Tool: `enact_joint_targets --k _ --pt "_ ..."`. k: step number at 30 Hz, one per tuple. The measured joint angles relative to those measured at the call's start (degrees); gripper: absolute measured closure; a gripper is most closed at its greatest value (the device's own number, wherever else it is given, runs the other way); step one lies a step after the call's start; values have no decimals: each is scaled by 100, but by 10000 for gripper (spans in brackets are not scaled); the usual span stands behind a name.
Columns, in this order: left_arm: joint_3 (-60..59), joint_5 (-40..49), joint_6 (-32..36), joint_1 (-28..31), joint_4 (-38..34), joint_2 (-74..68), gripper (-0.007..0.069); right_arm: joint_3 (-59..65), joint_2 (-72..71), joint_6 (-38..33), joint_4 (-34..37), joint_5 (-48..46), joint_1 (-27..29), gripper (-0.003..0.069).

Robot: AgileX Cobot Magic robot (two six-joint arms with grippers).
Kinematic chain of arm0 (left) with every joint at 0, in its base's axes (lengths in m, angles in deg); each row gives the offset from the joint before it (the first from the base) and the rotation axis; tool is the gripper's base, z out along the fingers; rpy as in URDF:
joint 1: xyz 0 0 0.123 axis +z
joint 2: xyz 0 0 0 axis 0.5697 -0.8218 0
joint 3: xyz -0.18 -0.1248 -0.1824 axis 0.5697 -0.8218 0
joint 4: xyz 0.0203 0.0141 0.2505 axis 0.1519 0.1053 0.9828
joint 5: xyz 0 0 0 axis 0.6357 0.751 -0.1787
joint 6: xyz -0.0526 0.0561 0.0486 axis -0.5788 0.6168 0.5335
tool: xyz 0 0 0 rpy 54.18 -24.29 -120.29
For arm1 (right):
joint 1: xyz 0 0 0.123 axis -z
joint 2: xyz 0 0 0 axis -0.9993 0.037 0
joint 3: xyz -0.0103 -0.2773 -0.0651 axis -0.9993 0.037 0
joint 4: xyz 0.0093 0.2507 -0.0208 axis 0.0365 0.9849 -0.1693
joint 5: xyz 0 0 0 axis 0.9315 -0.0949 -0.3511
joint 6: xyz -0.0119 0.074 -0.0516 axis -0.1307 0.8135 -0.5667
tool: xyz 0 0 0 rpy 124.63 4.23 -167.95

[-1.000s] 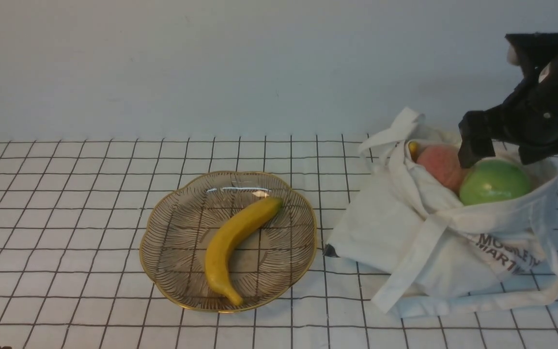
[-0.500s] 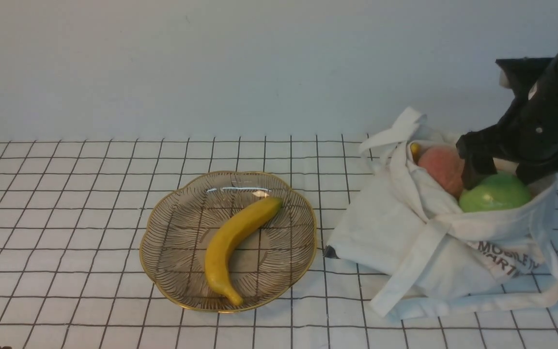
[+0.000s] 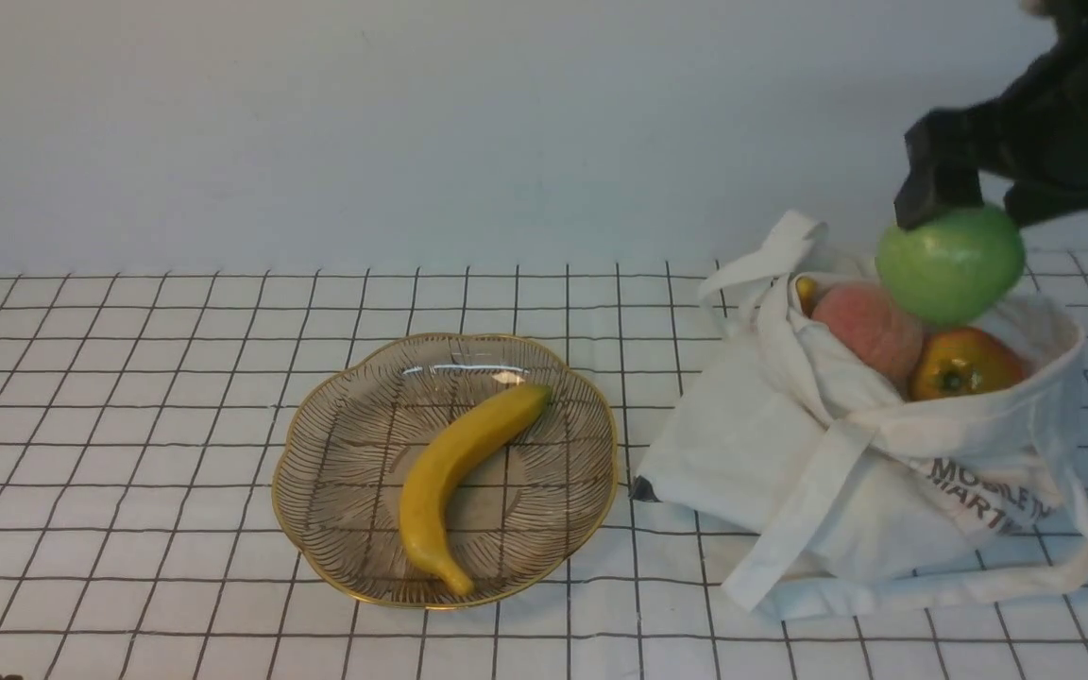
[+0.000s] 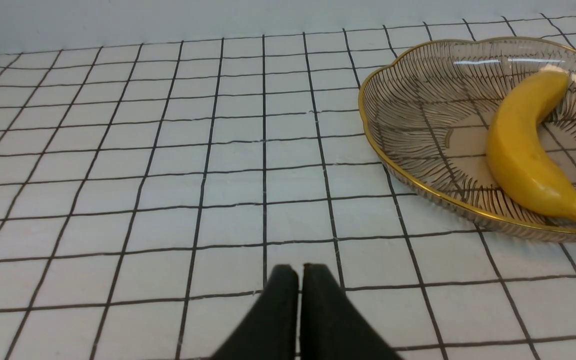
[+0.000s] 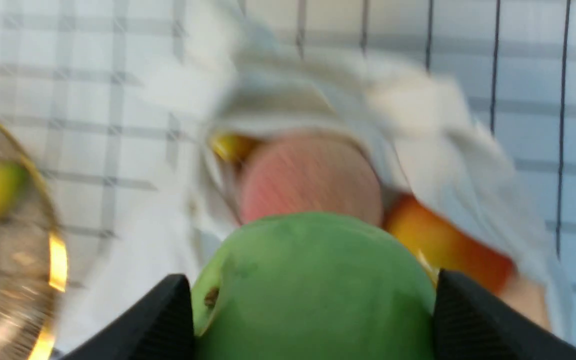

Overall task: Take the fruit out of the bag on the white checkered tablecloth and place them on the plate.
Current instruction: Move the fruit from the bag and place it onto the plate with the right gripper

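Note:
My right gripper [image 3: 964, 212] is shut on a round green apple [image 3: 950, 264], which hangs in the air just above the mouth of the white cloth bag [image 3: 846, 472]. Both black fingers press the apple's [image 5: 313, 290] sides in the right wrist view. Inside the bag sit a pink peach [image 3: 865, 326] and an orange-yellow fruit [image 3: 964, 364] with a green calyx. The plate [image 3: 317, 491], clear glass with a gold rim, lies left of the bag on the white checkered tablecloth [image 3: 128, 378] and holds a yellow banana [image 3: 454, 467]. My left gripper [image 4: 299, 272] is shut and empty, low over the cloth beside the plate [image 4: 393, 165].
The bag's long straps [image 3: 931, 590] trail over the cloth toward the front edge. A plain pale wall [image 3: 412, 123] rises behind the table. A small yellow thing [image 3: 806, 293] peeks out at the bag's rim next to the peach.
My right gripper closed on the green apple and lifted it up out of the bag. The orange-yellow fruit that lay beneath it now shows. The left arm has not moved.

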Motion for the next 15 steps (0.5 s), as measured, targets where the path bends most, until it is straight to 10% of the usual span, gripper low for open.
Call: enact_joint_targets --k 8,15 --pt "0 0 0 0 0 0 632 -198 64 -1324 1708 460 -996 135" --pt "0 0 0 0 0 0 632 -203 1097 -1813 1853 1143 -2224 137"
